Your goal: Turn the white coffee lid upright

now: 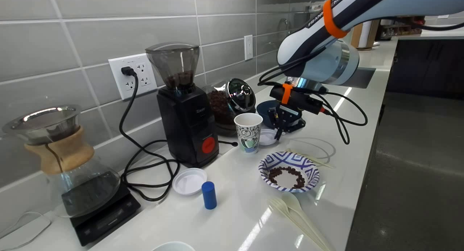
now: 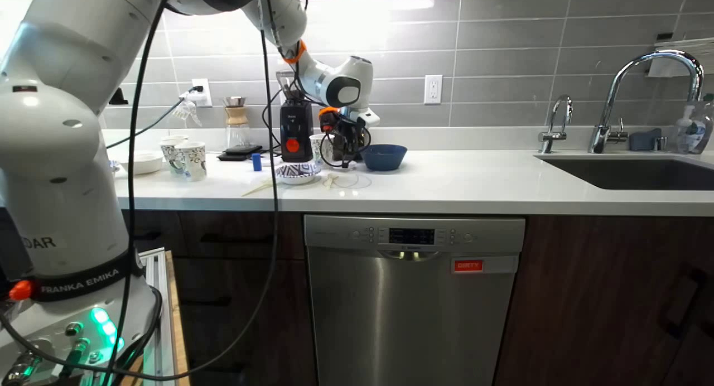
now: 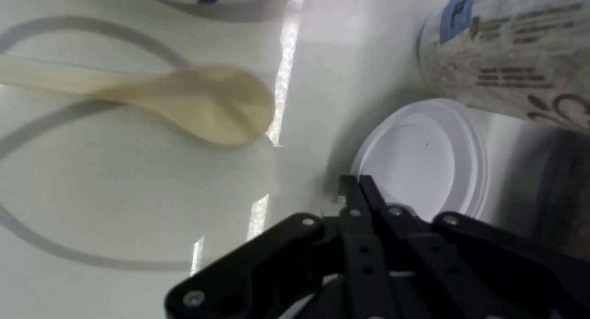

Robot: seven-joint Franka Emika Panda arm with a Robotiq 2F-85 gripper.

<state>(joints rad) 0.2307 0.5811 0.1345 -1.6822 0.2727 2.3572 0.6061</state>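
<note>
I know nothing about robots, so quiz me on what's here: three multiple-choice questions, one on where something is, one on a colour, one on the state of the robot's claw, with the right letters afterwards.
1. Where does the white coffee lid at the gripper lie, relative to the nearest patterned paper cup?
A) Inside it
B) Beside it
C) On top of it

2. What colour is the small upright cylinder?
A) Yellow
B) Red
C) Blue

3. How do the gripper's fingertips stand?
A) Close together
B) Spread wide apart
C) Out of every view

Right letters:
1: B, since the wrist view shows lid and cup side by side.
2: C, since it shows blue in both exterior views.
3: A, since the wrist view shows hardly any gap between them; whether they pinch the lid's rim is unclear.
</note>
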